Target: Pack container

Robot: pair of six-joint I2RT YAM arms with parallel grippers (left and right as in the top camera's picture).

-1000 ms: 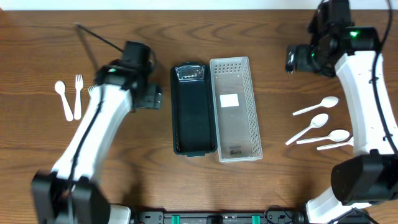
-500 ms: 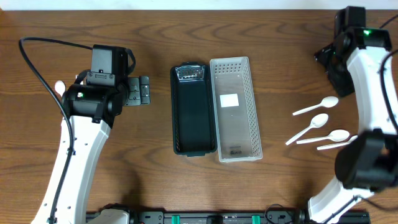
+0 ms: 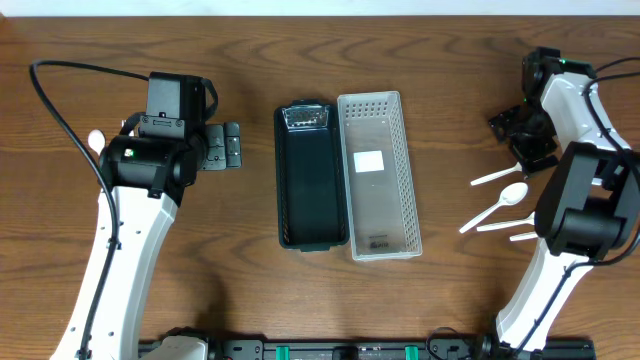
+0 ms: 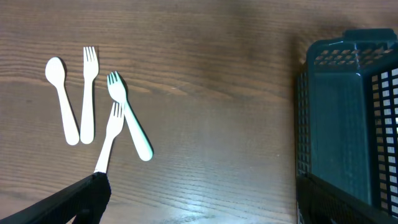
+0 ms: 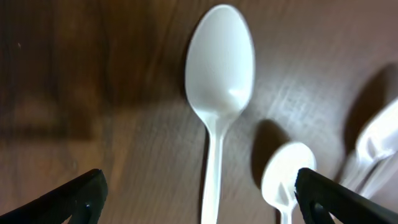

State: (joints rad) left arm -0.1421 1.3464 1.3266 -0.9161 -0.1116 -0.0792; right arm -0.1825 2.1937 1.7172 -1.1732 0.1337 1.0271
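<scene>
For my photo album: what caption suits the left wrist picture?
Open jaws hover above a white spoon and three forks, with a dark basket nearby.

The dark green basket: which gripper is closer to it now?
Left. The left gripper is just left of the dark green basket; the right gripper is far beyond the white basket, over the white spoons.

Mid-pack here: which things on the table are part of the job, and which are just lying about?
Job: dark basket, white basket, spoons on the right, forks and spoon on the left.
Lying about: nothing.
</scene>
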